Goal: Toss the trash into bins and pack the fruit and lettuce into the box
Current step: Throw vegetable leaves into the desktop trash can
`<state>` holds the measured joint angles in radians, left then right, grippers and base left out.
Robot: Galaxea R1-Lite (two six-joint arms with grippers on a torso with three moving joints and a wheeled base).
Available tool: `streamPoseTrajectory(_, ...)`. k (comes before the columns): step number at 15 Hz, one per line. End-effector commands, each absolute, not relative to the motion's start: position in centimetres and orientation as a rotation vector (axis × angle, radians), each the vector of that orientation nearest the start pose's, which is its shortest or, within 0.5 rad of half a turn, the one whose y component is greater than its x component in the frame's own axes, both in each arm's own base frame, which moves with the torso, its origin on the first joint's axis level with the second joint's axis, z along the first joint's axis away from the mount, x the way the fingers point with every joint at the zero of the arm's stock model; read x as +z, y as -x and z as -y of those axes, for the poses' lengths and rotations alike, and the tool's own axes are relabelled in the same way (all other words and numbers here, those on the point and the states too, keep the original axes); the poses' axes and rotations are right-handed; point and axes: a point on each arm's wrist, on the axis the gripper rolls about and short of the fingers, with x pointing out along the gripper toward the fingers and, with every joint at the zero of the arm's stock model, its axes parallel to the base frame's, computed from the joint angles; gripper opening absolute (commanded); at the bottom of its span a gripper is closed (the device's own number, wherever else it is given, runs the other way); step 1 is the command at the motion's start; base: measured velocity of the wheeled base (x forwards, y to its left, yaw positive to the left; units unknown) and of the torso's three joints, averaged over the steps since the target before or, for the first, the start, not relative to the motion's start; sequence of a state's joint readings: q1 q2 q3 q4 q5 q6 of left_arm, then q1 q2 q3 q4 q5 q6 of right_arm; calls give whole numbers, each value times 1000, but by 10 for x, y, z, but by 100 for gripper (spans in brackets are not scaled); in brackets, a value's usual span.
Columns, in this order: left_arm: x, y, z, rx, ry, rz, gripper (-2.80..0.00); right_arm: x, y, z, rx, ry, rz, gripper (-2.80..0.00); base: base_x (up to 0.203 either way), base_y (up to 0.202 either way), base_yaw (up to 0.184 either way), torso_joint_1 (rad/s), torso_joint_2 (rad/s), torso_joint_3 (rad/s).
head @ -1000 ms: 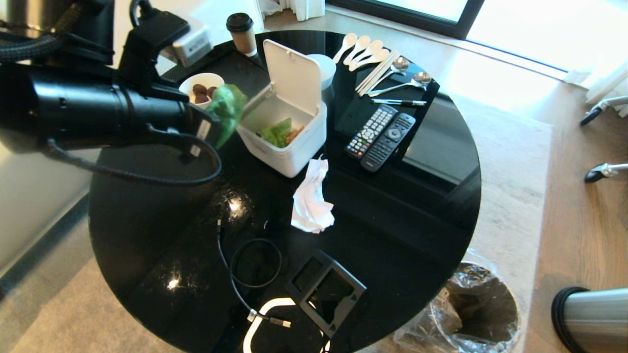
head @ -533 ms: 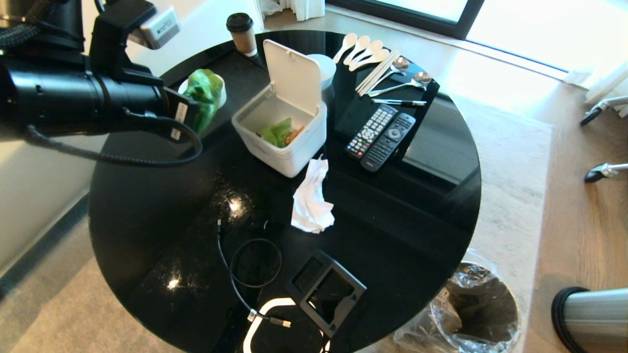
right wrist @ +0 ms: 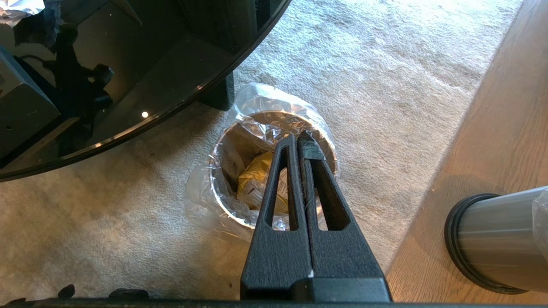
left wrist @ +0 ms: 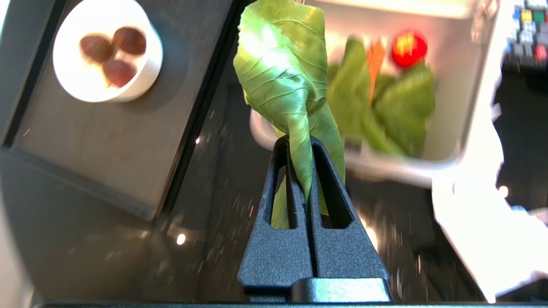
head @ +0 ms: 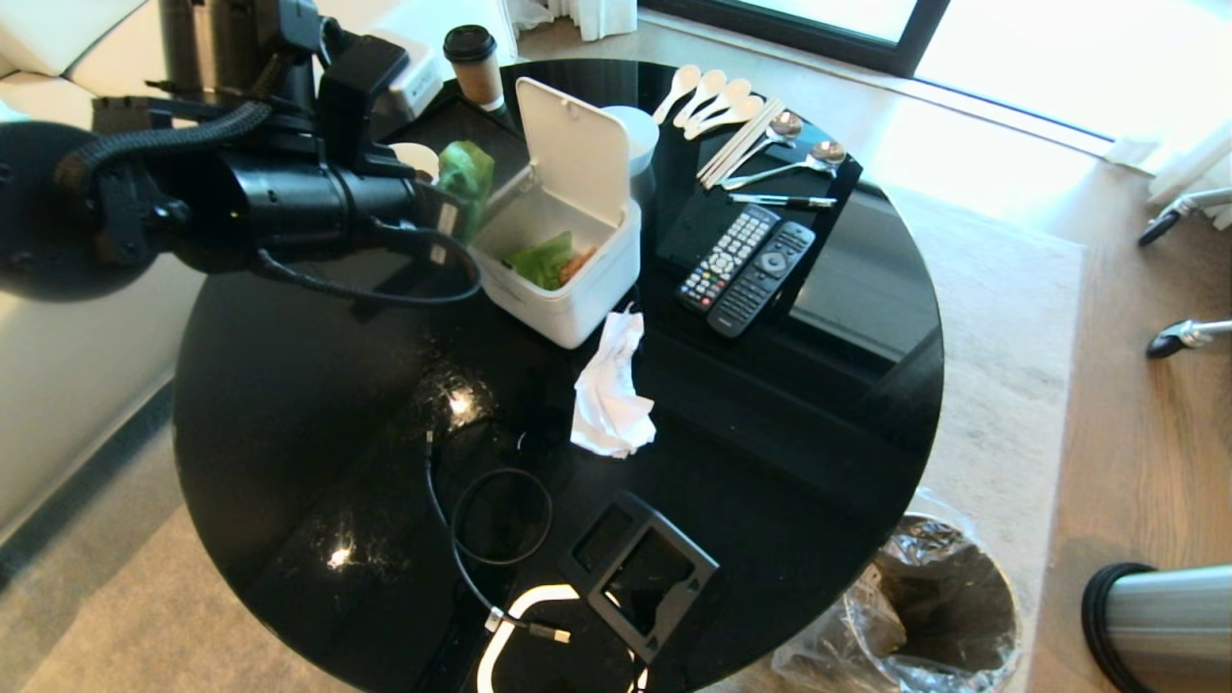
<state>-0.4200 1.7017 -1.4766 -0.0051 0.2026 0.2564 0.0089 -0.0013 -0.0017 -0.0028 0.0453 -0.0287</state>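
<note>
My left gripper (head: 452,217) is shut on a ruffled green lettuce leaf (left wrist: 282,72), which hangs just left of the open white box (head: 568,308). In the left wrist view the fingertips (left wrist: 299,143) pinch the leaf's stem end. Inside the box lie another lettuce leaf (head: 544,262) and a small red fruit (left wrist: 409,45). A crumpled white tissue (head: 608,390) lies on the black table in front of the box. My right gripper (right wrist: 298,139) is shut and empty above a lined steel bin (right wrist: 227,205) that holds a yellow wrapper (right wrist: 257,177).
A white bowl of brown pieces (left wrist: 107,51) sits on a dark mat left of the box. Two remotes (head: 746,269) lie right of the box; spoons (head: 712,96) and a coffee cup (head: 472,63) stand behind it. A black frame tray (head: 640,573) and a cable (head: 481,539) lie near the table's front edge. A second bin (head: 1160,621) lies on the floor at right.
The left arm swung the leaf left, over the bowl, then brought it back to the box's left rim. Tissue, box and right arm have not moved.
</note>
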Motion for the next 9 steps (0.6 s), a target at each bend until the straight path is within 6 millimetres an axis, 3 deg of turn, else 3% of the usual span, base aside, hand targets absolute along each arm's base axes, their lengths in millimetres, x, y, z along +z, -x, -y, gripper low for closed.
streamPoseTrajectory(1, 289, -322, 141, -251, -330, -213, -280, 76, 23, -1, 55, 29, 5, -280, 0, 0, 0, 0, 0, 0)
streamPoseTrajectory(5, 288, -336, 158, -317, -319, -192, -280, 76, 23, -1, 55, 29, 5, -280, 0, 0, 0, 0, 0, 0)
streamPoseTrajectory(9, 289, -337, 171, -349, -318, -176, -280, 76, 23, -1, 55, 29, 5, -280, 0, 0, 0, 0, 0, 0)
